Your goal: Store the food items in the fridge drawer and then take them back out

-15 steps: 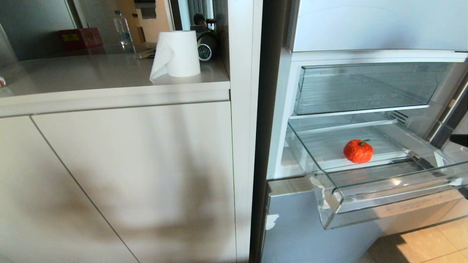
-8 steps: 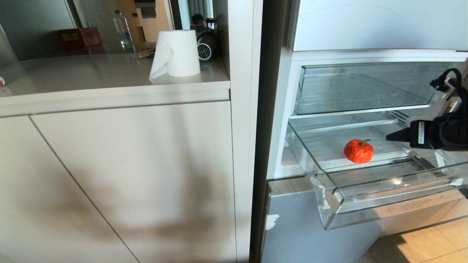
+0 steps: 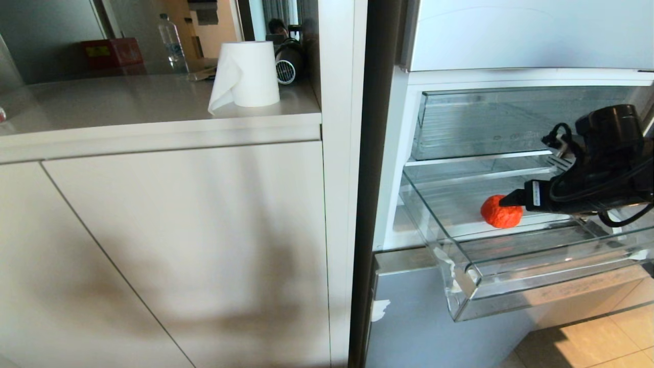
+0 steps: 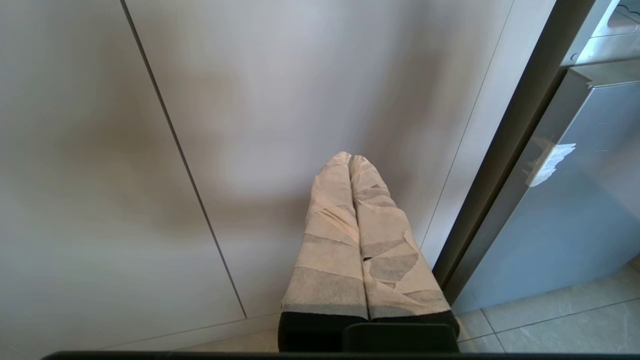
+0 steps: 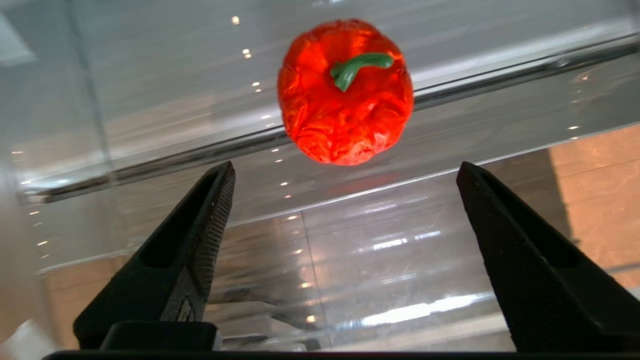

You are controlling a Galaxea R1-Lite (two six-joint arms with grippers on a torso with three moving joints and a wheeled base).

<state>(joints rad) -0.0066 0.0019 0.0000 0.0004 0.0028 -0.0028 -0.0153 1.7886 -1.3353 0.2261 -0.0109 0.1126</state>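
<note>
**R gripper over drawer, fruit not yet gripped**

The red-orange fruit (image 3: 498,216) sat on the ribbed floor of the fridge drawer (image 3: 511,286), which was pulled out w/ its stepped front lip toward the camera. Fruit lay roughly mid-drawer, green stem up. In the right wrist view the same fruit (image 5: 346,95) showed clearly, bumpy skin, stem curling to one side.

The right gripper (image 3: 511,199) reached in from the robot's right, above the drawer floor, tip overlapping the fruit's upper right edge in the head view. From the wrist cam the right gripper (image 5: 345,167) had its two black fingers (image 5: 200,220) spread wide, w/ the fruit ahead of the tips and not btwn them; no contact visible there.

The left gripper (image 4: 350,159) hung low in front of the pale cabinet door (image 4: 250,125), tape-wrapped fingers pressed together, holding nothing.

Above the open drawer sat a second clear drawer (image 3: 511,122) w/ a plain front. On the counter (image 3: 127,107) to the left stood a paper towel roll (image 3: 248,74).
</note>
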